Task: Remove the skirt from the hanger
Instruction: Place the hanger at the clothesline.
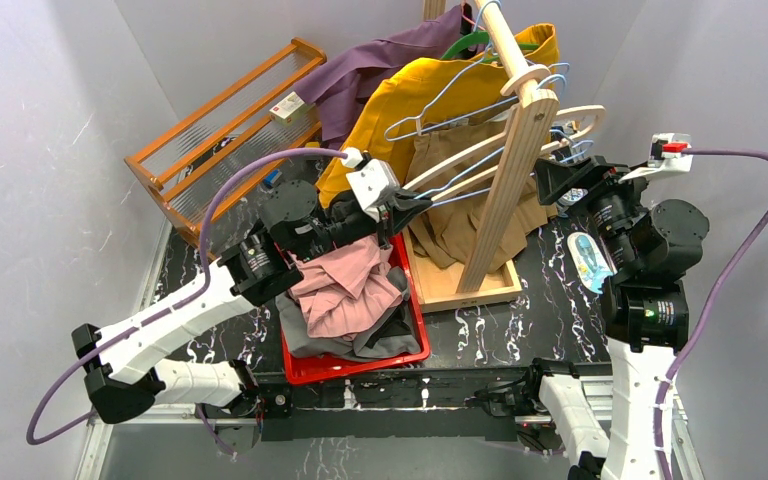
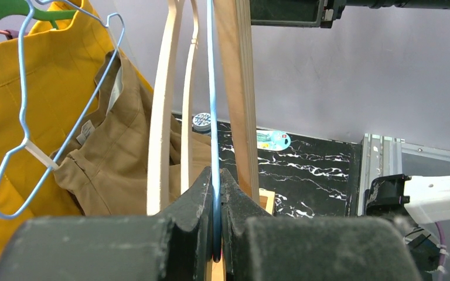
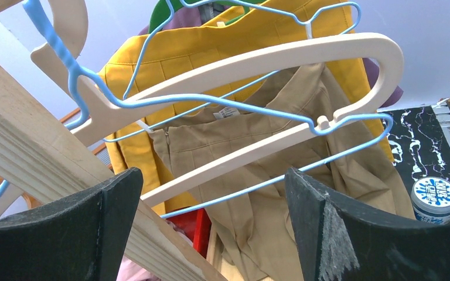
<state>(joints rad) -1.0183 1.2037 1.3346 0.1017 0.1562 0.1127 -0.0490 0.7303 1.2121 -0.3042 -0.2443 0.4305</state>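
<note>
A tan skirt (image 1: 450,215) hangs among the hangers on a wooden stand (image 1: 505,190), beside a yellow garment (image 1: 400,100). It also shows in the left wrist view (image 2: 111,164) and the right wrist view (image 3: 258,152). My left gripper (image 1: 412,207) is shut on the left end of a blue hanger (image 2: 212,111), pinched between its pads (image 2: 202,193). One cream wooden hanger hangs just left of that end. My right gripper (image 1: 552,180) is open and empty at the stand's right side, with its jaws (image 3: 212,175) spread wide in front of the hangers and skirt.
A red bin (image 1: 305,365) of pink and grey clothes sits below my left arm. A slatted wooden rack (image 1: 220,130) leans at the back left. A purple garment (image 1: 380,60) hangs behind the yellow one. A round tin (image 3: 435,198) and a packet (image 1: 588,258) lie at the right.
</note>
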